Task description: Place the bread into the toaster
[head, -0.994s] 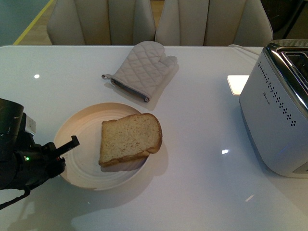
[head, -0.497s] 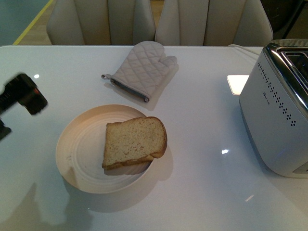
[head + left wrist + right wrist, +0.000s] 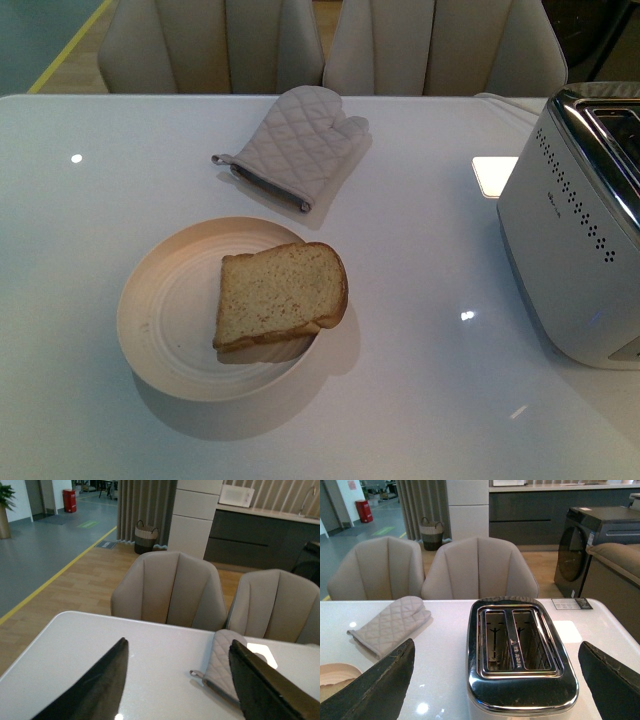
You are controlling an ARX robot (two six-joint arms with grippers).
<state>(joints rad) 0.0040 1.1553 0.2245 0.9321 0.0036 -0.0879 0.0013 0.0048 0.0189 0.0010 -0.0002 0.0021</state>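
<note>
Dim, sharp — glints on glossy table (image 3: 430, 230)

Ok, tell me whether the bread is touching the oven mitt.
Apart. The front view shows bare table between the bread and the oven mitt.

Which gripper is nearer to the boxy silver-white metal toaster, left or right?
Right. The right gripper is open close to the silver-white metal toaster, which stands in its view. The left gripper, open too, faces the beige quilted oven mitt; its view shows no toaster.
</note>
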